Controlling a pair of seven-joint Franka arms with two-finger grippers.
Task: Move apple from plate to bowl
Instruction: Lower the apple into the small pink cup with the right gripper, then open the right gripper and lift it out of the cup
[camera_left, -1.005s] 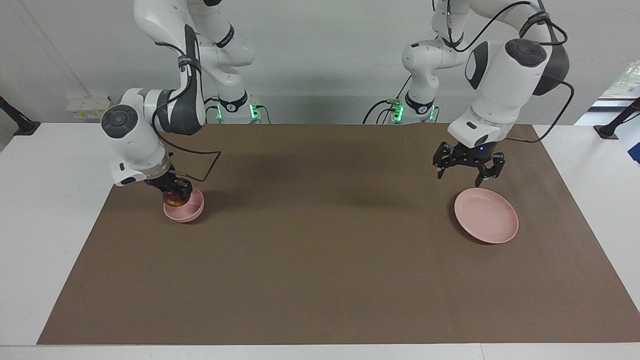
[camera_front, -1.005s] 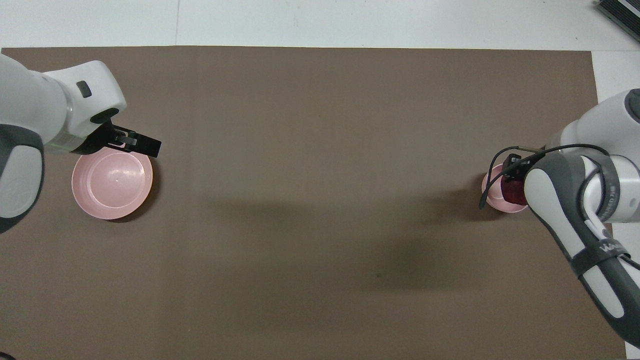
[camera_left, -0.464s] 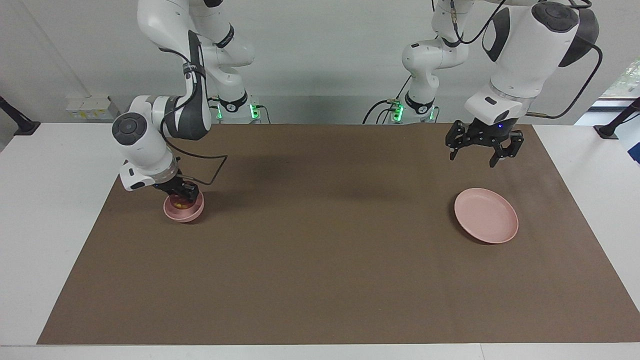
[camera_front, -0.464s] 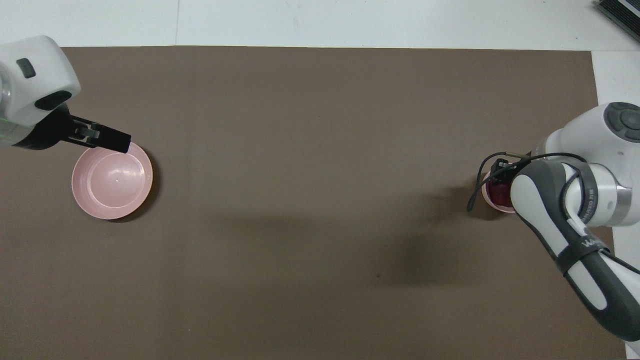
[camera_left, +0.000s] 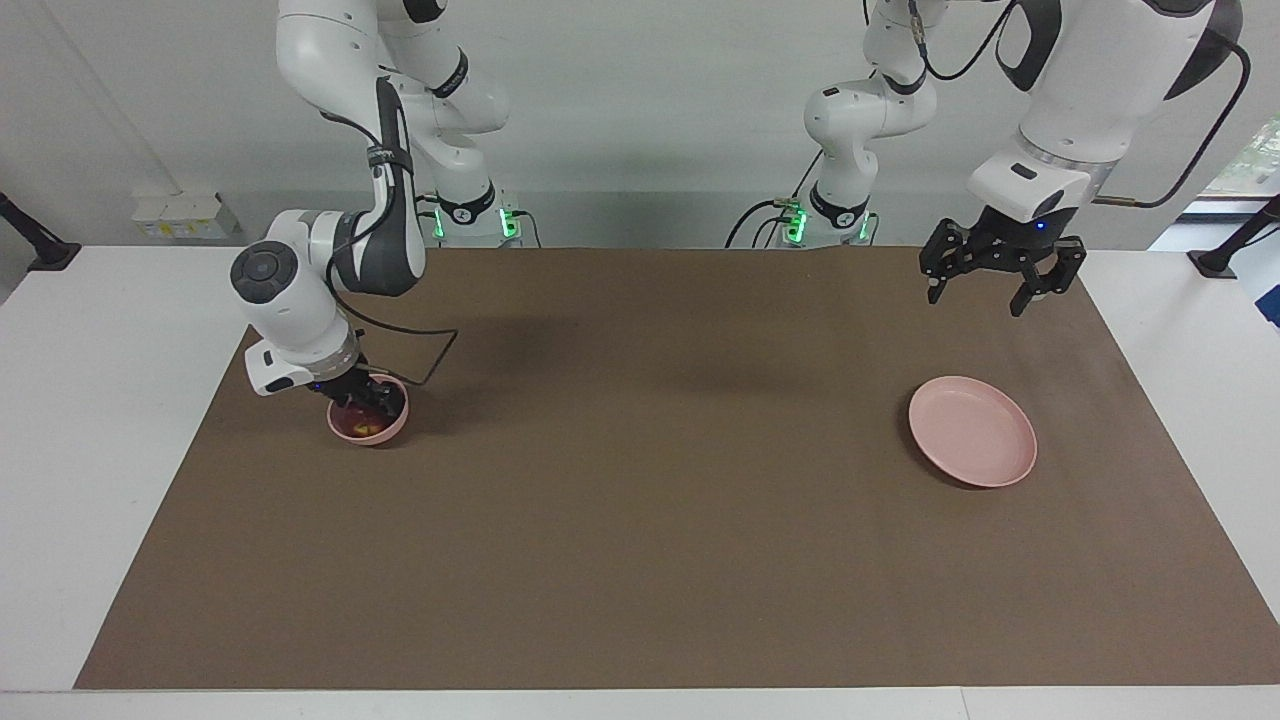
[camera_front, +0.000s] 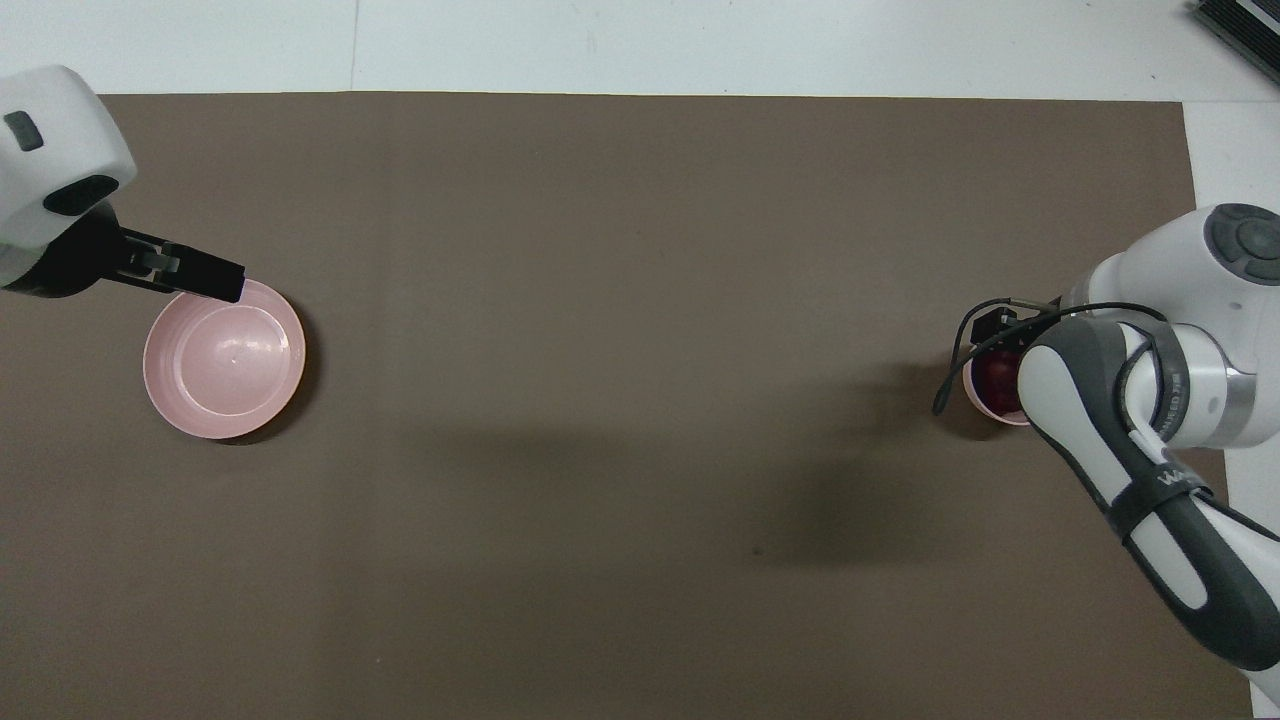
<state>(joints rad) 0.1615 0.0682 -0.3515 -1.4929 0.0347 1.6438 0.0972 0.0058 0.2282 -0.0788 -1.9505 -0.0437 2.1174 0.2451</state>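
Observation:
The dark red apple (camera_left: 362, 424) with its yellowish patch lies in the small pink bowl (camera_left: 397, 422) at the right arm's end of the mat. It shows in the overhead view (camera_front: 997, 378) inside the bowl (camera_front: 974, 400), partly under the arm. My right gripper (camera_left: 362, 392) is open just above the apple, at the bowl's rim. The wide pink plate (camera_left: 972, 432) lies bare at the left arm's end, and shows in the overhead view (camera_front: 224, 358). My left gripper (camera_left: 978, 293) is open and empty, raised high over the plate's edge nearer the robots.
A brown mat (camera_left: 640, 500) covers most of the white table (camera_left: 90, 400). A black cable (camera_left: 420, 345) loops from the right wrist beside the bowl.
The right gripper has let go of the apple into the bowl and moved down slightly. The left gripper has risen and drawn back from the plate toward its base.

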